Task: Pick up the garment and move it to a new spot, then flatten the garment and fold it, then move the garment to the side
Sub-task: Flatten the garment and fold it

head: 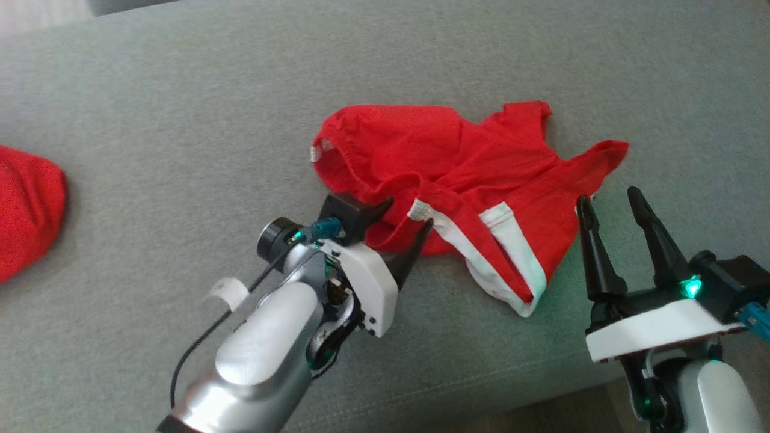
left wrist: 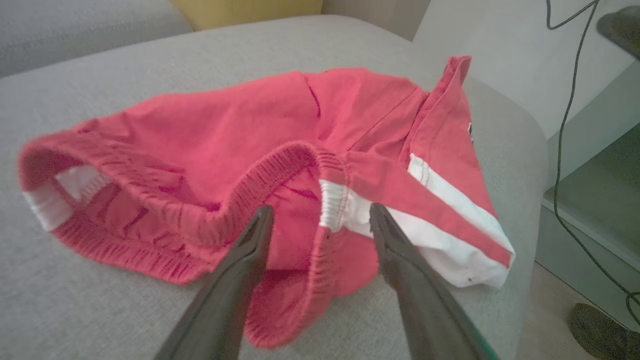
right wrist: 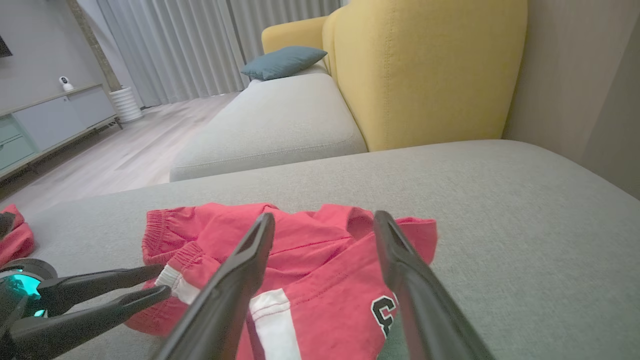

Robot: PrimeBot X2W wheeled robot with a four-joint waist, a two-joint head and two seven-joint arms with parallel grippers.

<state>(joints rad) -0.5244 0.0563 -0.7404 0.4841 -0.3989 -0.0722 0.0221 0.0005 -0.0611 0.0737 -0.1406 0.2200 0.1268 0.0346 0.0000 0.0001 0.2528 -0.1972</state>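
Observation:
Red shorts (head: 457, 174) with white side stripes lie crumpled on the grey sofa cushion (head: 180, 120). My left gripper (head: 408, 214) is open at the near edge of the elastic waistband (left wrist: 280, 165); in the left wrist view a fold of that band runs between its fingers (left wrist: 240, 260), and the gripper (left wrist: 321, 209) is not closed on it. My right gripper (head: 609, 197) stands open just right of the shorts' leg, apart from the cloth. In the right wrist view the shorts (right wrist: 320, 260) lie beyond the right gripper (right wrist: 325, 216), and the left gripper (right wrist: 164, 280) reaches in from the lower left.
A second red cloth (head: 27, 210) lies at the cushion's far left. The cushion's front edge and the floor (head: 541, 415) are near my arms. A yellow armchair (right wrist: 425, 70) and a teal pillow (right wrist: 282, 60) stand behind. A black cable (left wrist: 565, 125) hangs beside the sofa.

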